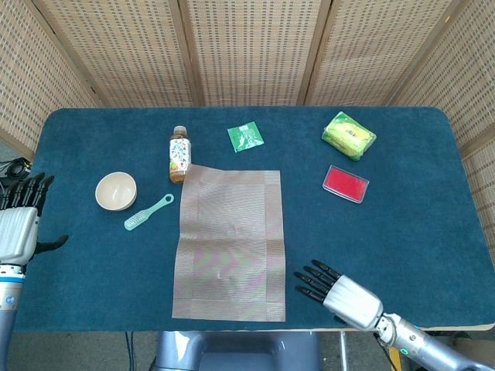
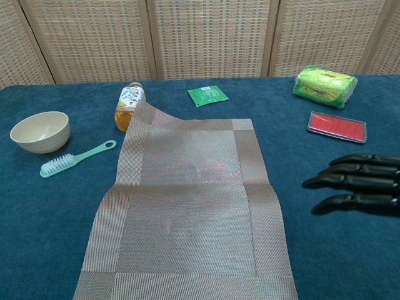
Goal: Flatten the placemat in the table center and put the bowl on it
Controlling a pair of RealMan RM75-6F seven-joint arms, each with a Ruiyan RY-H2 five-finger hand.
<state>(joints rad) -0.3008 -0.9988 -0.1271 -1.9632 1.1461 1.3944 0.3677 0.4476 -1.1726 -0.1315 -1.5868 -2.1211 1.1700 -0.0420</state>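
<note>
Placemat (image 1: 230, 243) lies mid-worktop, rippled, its far left corner riding up against a bottle (image 1: 179, 153). Left of it sit a brush (image 1: 148, 212) and the bowl (image 1: 116, 191), upright on the worktop (image 1: 402, 232). Right hand (image 1: 338, 291) hovers just beside the mat's near right corner, fingers apart, empty; left hand (image 1: 18, 232) is spread at the worktop's left edge.

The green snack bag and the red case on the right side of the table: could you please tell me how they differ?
The green snack bag is puffy and crinkled, yellow-green with printing; the red case is flat, rigid-looking and plain red with a pale rim. The bag lies nearer the far edge of the table, the case nearer the robot. In the chest view the bag stands taller than the case. Both lie untouched on the blue cloth, right of the placemat.
</note>
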